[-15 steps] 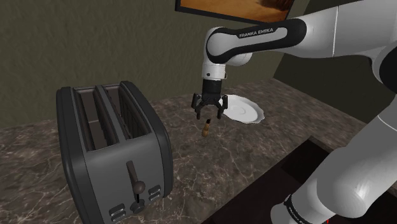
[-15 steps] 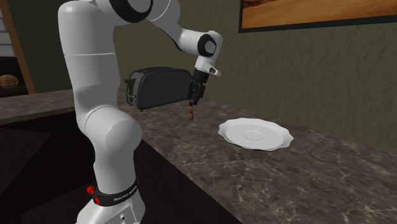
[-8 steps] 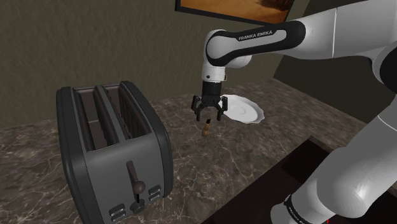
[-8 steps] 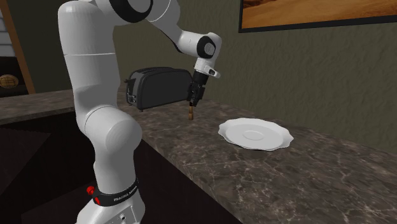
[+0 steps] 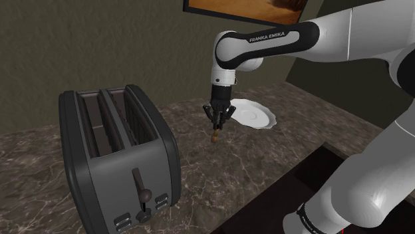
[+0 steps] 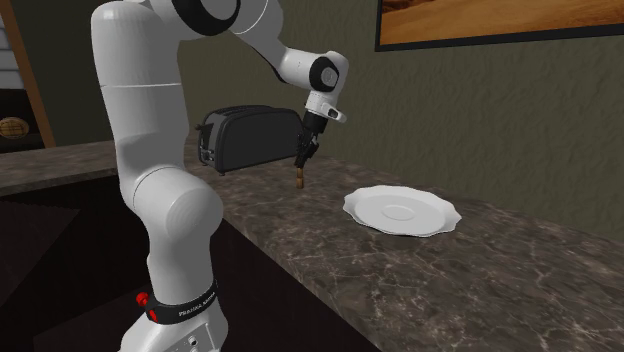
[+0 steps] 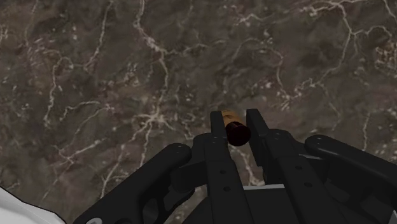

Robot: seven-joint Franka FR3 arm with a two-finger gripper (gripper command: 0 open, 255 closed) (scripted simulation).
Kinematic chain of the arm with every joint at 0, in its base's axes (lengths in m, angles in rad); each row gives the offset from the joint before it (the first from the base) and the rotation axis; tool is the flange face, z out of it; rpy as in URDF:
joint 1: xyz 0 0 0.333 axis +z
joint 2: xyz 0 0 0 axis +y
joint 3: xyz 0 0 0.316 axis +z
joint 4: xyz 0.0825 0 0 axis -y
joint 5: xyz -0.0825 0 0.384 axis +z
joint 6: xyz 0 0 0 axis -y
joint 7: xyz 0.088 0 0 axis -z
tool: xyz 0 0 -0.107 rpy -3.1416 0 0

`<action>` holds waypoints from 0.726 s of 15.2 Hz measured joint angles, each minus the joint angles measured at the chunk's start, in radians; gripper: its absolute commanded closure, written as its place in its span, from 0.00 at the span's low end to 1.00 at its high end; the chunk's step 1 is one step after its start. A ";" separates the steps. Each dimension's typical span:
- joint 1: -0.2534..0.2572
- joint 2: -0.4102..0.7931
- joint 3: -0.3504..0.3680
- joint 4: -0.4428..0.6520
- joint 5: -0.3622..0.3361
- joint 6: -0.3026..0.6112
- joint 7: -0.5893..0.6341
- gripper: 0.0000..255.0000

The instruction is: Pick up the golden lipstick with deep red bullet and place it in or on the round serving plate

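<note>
A: What moved since half a second before?

B: The jaws. They had stood spread above the lipstick [image 5: 215, 137]; now the gripper [image 5: 217, 123] had clenched in on it, and the arm [image 5: 279, 38] sat much where it had been

A: Grasping it, then?

B: Yes. In the wrist view the two black fingers [image 7: 218, 125] clasped the lipstick [image 7: 234, 128] between them, gold case below and dark red end facing the camera

A: Where was the lipstick?

B: Upright on the dark marbled counter [image 5: 259, 176], its upper end in the gripper. Whether its base touched the stone I could not tell. In the shoulder view the white plate [image 5: 261, 117] lay at two o'clock from it, near but apart, and the dark toaster [image 5: 116, 159] at eight o'clock, well apart

A: And from the other side?

B: In the second exterior view the gripper [image 6: 301, 165] pointed down at the lipstick [image 6: 301, 179]. The plate [image 6: 400, 212] lay at four o'clock from it on the counter [image 6: 480, 290], and the toaster [image 6: 245, 138] stood at ten o'clock, behind the arm. A framed picture [image 6: 500, 20] hung on the wall at one o'clock
</note>
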 measured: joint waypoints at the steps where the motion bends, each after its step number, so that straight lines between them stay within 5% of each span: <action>1: 0.000 0.000 0.000 0.000 0.000 0.000 0.000 1.00; 11: -0.002 -0.022 -0.003 0.057 -0.001 -0.078 0.012 1.00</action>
